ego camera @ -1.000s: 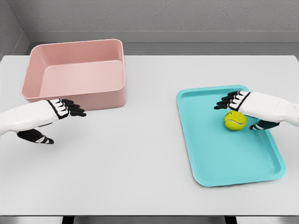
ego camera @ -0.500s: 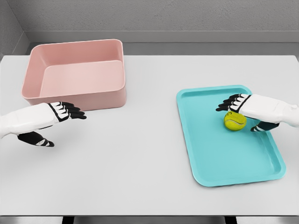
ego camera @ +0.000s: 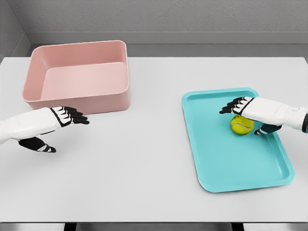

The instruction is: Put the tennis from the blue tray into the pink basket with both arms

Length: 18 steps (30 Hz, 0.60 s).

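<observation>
the right hand (ego camera: 250, 111) arches over the yellow-green tennis ball (ego camera: 241, 125), hiding its top; whether it grips is unclear. the left hand (ego camera: 60, 122) hovers with fingers spread, holding nothing.

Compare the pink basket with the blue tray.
The pink basket is deep with tall walls; the blue tray is shallow with a low rim. The basket holds nothing, while the tray carries the tennis ball. The basket sits far left, the tray right. Both are rounded rectangles on the table.
</observation>
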Motion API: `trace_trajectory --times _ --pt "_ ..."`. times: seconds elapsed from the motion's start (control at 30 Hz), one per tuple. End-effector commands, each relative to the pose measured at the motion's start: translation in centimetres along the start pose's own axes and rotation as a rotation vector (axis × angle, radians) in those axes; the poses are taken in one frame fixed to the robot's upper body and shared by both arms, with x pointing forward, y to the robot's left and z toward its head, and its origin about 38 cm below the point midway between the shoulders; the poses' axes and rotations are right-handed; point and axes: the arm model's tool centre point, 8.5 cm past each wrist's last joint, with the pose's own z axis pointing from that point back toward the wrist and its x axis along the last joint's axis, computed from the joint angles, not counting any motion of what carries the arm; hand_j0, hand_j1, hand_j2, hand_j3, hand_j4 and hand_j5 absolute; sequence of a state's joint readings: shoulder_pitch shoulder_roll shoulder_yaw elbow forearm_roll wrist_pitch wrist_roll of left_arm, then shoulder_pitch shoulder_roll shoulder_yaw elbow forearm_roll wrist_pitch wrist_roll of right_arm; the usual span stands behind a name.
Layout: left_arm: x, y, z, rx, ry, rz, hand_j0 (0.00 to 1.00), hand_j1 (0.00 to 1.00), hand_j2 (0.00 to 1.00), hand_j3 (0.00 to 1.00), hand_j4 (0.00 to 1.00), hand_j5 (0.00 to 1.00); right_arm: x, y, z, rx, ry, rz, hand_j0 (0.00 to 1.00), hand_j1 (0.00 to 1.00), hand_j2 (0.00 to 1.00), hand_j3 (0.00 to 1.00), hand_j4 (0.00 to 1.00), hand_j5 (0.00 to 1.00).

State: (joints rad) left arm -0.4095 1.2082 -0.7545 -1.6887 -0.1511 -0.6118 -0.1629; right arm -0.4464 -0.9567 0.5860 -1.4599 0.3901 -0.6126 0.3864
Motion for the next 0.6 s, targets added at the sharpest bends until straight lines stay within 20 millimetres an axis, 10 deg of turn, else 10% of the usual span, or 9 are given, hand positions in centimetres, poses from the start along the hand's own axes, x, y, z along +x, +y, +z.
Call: trace_trajectory --times 0.0,0.57 --pt "0.0 0.05 0.02 0.004 0.0 0.006 1.0 1.0 1.0 1.0 1.0 1.0 -0.11 0.35 -0.22 0.007 0.001 -0.014 1.0 1.0 1.0 1.0 1.0 1.0" --pt "-0.16 0.07 0.14 0.004 0.006 0.005 1.0 1.0 1.0 1.0 1.0 1.0 -0.39 0.98 -0.63 0.015 0.01 -0.025 1.0 1.0 1.0 1.0 1.0 1.0"
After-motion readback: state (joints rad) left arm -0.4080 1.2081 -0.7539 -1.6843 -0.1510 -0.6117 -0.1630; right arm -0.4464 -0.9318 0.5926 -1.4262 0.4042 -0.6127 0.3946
